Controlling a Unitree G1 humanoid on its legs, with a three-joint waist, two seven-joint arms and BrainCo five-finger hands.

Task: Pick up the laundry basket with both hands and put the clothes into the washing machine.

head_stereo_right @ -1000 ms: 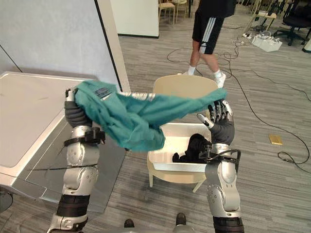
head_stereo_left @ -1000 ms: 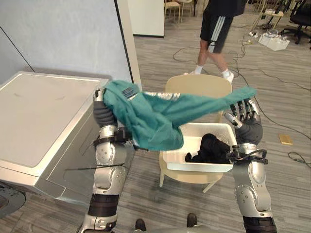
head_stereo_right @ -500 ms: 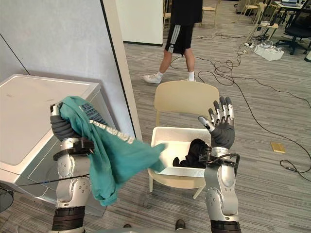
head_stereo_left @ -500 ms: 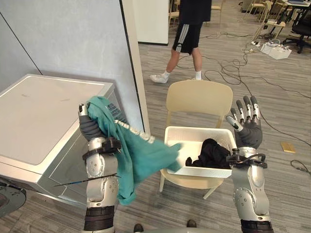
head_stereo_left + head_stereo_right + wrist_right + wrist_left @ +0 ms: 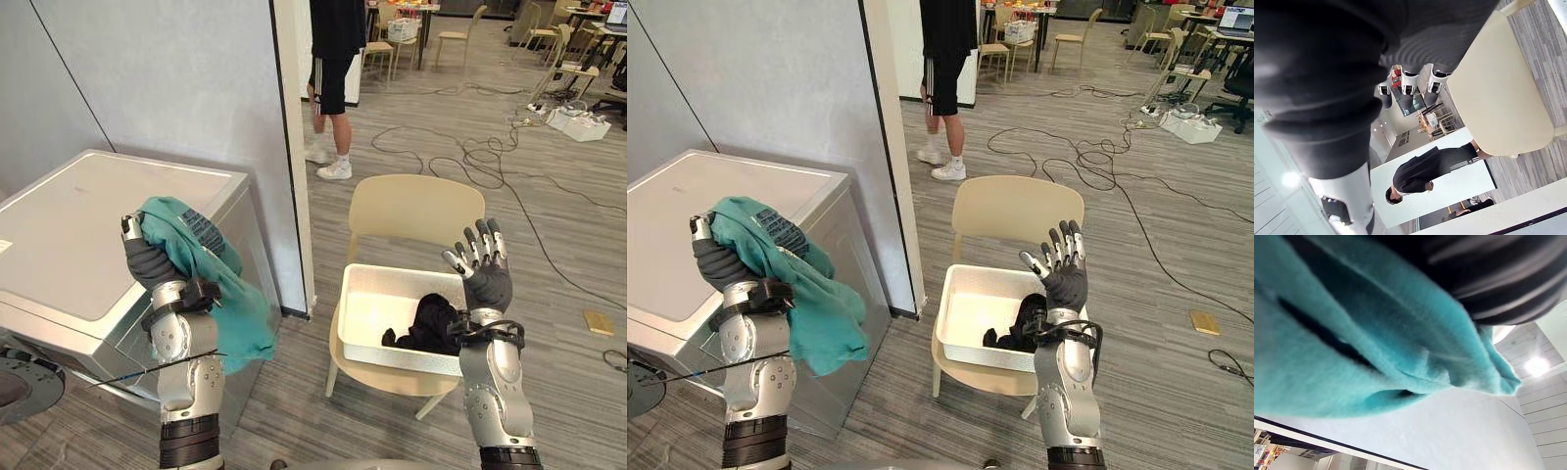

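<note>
Holding my left hand up at the near left, I have a teal garment draped over the top of it. The cloth covers the hand so fully that I cannot tell whether it is clenched on the cloth or merely carrying it; in the left wrist view teal fabric lies right against the dark ribbed cover. From the hand the garment hangs down along my forearm, in front of the right near corner of the washing machine, whose flat pale top spreads out to the left. My right hand is raised on the right, released and grasping nothing, its fingers straight and spread, pointing up. It hovers above the right near corner of the white laundry basket, apart from it. The basket sits on the seat of a beige chair, and a black garment lies heaped in its right part. Farther off, beyond a grey partition wall, a person in dark shorts stands on the wood-grain floor, with cables strewn to the far right.
</note>
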